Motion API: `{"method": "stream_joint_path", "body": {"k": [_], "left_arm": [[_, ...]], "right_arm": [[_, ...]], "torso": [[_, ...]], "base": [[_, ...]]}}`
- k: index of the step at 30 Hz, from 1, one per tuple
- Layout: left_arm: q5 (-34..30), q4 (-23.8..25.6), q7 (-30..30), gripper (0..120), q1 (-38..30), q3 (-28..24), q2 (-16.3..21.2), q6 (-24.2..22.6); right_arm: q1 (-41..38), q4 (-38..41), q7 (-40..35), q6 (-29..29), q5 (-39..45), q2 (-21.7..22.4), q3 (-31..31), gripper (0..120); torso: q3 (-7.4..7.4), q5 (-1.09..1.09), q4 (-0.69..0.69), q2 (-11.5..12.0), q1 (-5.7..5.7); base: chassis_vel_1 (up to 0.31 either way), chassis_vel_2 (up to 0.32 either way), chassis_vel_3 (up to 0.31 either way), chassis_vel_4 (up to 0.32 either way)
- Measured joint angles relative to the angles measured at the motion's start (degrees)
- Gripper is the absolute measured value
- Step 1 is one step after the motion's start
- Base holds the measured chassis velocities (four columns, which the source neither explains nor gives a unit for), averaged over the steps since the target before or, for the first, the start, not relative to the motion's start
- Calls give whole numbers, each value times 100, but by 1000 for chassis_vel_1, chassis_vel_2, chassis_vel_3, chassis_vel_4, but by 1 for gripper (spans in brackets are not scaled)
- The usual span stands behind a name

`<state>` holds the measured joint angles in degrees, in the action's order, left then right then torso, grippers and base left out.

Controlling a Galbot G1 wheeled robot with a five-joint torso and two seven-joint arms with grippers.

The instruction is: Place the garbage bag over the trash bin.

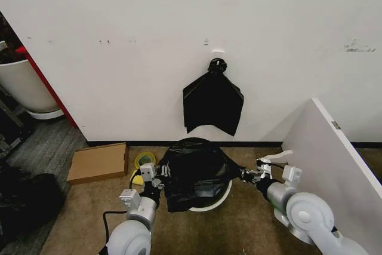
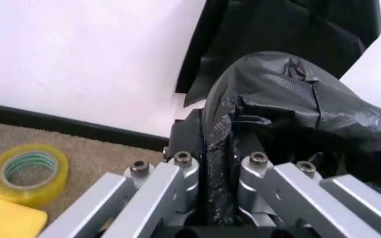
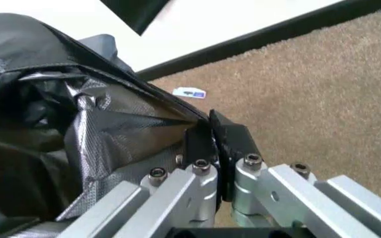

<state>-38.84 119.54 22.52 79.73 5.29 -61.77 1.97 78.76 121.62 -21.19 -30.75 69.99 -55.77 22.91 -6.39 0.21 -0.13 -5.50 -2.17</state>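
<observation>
Both hands [image 1: 160,174] [image 1: 246,175] clamping garbage bag [image 1: 194,171] over trash bin [image 1: 216,201], tape roll [image 1: 144,159] beside

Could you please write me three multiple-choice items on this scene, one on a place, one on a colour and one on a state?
1. Where does the flat cardboard box lie?
A. on the carpet to the robot's left of the trash bin
B. on the white panel
C. inside the bin

2. What colour is the roll of tape?
A. red
B. yellow
C. blue

3. How is the garbage bag held?
A. it lies loose on the floor
B. one end effector holds it
C. both end effectors pinch it

Answers:
1 A, it lies flat by the wall on that side.
2 B, its ring is yellow.
3 C, the left end effector and the right end effector each clamp plastic.
</observation>
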Motion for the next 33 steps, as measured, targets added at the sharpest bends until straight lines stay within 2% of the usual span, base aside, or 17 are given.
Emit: {"method": "stream_joint_path", "body": {"k": [5, 7, 8, 11, 14, 19, 21, 26, 27, 28, 30, 31, 33], "left_arm": [[2, 0, -21, 4, -27, 0, -11, 22], [1, 0, -24, 4, -31, 0, -12, 22], [-2, 0, -30, 4, -37, 7, -11, 22], [-12, 5, -35, 4, -39, 23, 3, 21], [-13, 6, -36, 4, -39, 30, 4, 20], [-13, -11, -23, 4, -21, 42, -51, 22], [-13, -7, -23, 4, -10, 42, -55, 23], [-37, 1, -5, 4, -18, 39, -69, -1], [-85, 1, 0, 4, -35, 39, -55, -40], [-85, 1, 0, 4, -35, 39, -55, -40], [-136, 3, -4, 4, -62, 48, -12, -85], [-169, 23, -17, 4, -76, 70, 30, -128], [-218, 61, -37, 4, -84, 95, 79, -191]], "right_arm": [[93, 70, -1, 21, 255, -67, 199, 19], [117, 83, -1, 19, 297, -86, 240, 20], [178, 107, -2, 23, 355, -133, 343, 28], [275, 166, -31, 74, 518, -198, 576, 41], [336, 244, -54, 92, 675, -218, 725, 48], [717, 854, -60, 122, 1269, -210, 1294, 70], [769, 931, -51, 122, 1292, -201, 1319, 73], [1216, 1569, 39, 63, 1276, -246, 1399, 93], [1397, 1688, 311, 18, 918, -230, 1342, 98], [1397, 1688, 311, 18, 918, -230, 1342, 98], [1666, 1735, 988, 176, -204, -121, 1149, 100], [1821, 1742, 1457, 396, -1136, 16, 949, 100], [1922, 1749, 1825, 773, -2210, 215, 651, 100]], "torso": [[0, 0, 1, 0, 0], [0, 0, 1, 0, 0], [0, 0, 0, 0, 0], [0, 0, 1, 0, 0], [0, 1, 1, 0, 0], [0, -1, 0, 0, 0], [0, -1, 0, 0, 0], [0, 0, 1, 0, 0], [0, 0, 1, 0, 0], [0, 0, 1, 0, 0], [0, -1, -1, 0, 0], [0, -1, -1, 0, 0], [0, 1, 0, 0, 0]], "base": [[0, 0, 0, 0], [0, 0, 0, 0], [0, 0, 0, 0], [0, 0, 0, 0], [0, 0, 0, 0], [0, 0, 0, 0], [0, 0, 0, 0], [0, 0, 0, 0], [0, 0, 0, 0], [0, 0, 0, 0], [0, 0, 0, 0], [0, 0, 0, 0], [0, 0, 0, 0]]}}
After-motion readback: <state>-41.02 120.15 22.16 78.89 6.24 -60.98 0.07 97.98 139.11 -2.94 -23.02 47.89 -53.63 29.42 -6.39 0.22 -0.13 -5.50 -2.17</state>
